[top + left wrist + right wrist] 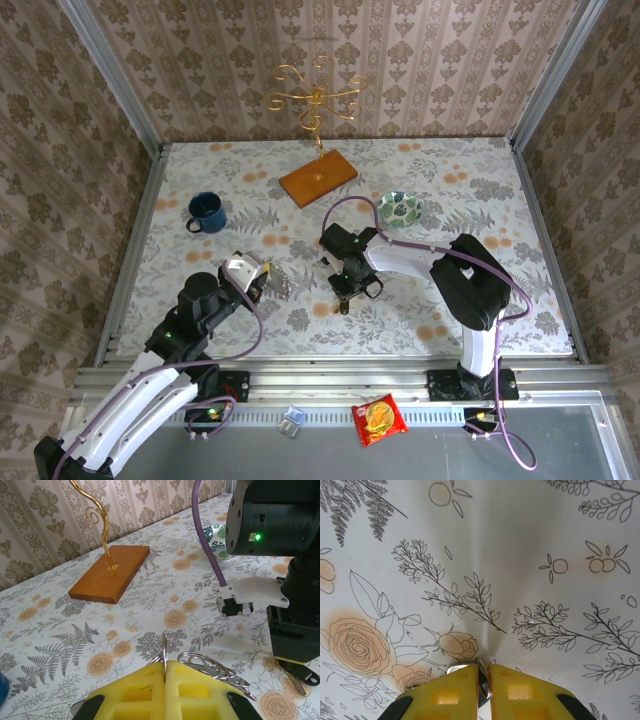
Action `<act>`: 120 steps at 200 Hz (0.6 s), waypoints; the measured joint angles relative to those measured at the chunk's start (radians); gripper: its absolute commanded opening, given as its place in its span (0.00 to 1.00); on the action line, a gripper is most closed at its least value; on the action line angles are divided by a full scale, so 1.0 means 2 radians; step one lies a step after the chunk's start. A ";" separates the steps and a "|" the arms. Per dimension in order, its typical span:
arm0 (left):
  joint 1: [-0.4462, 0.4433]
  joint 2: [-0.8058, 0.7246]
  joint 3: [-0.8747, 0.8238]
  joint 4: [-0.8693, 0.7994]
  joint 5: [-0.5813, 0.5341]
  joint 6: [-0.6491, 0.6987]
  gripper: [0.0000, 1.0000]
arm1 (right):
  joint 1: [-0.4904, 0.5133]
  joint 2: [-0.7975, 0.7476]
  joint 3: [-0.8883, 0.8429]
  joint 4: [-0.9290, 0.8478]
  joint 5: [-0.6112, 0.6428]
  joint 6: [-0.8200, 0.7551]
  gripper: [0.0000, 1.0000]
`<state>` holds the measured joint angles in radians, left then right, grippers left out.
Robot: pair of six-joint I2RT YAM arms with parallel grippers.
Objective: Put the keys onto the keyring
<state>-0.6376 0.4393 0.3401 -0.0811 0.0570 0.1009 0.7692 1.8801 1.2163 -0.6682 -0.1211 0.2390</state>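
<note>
The left gripper [165, 665] has its yellow pads pressed together. They pinch the keyring [164, 650], a thin steel loop standing upright out of the seam at the fingertips. Just beyond the tips, a cluster of wire loops [210, 666] hangs from the keyring, well above the flowered tablecloth [150, 605]. Right of these fingers, past the loops, the right arm stands over a small dark piece [303, 677], apparently the black key, lying at its foot. The right gripper [483, 669] has its pads almost touching, with a bit of metal [486, 682] nipped between the tips against the cloth. Whether that belongs to the key I cannot tell. Far ahead of the left fingers sits a wooden base [110, 572] carrying a gold hook stand [102, 535].
</note>
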 measured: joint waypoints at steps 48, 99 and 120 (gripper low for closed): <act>0.000 0.000 0.000 0.000 0.000 0.000 0.00 | 0.000 0.000 0.001 0.004 -0.002 0.000 0.14; 0.000 0.000 0.000 0.000 0.000 0.000 0.00 | 0.000 0.000 0.001 0.004 -0.004 0.000 0.11; 0.000 0.000 0.000 0.000 0.001 0.000 0.00 | 0.000 0.000 0.001 0.004 -0.004 0.000 0.14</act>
<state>-0.6376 0.4393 0.3401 -0.0814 0.0582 0.1009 0.7692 1.8801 1.2186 -0.6609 -0.1284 0.2386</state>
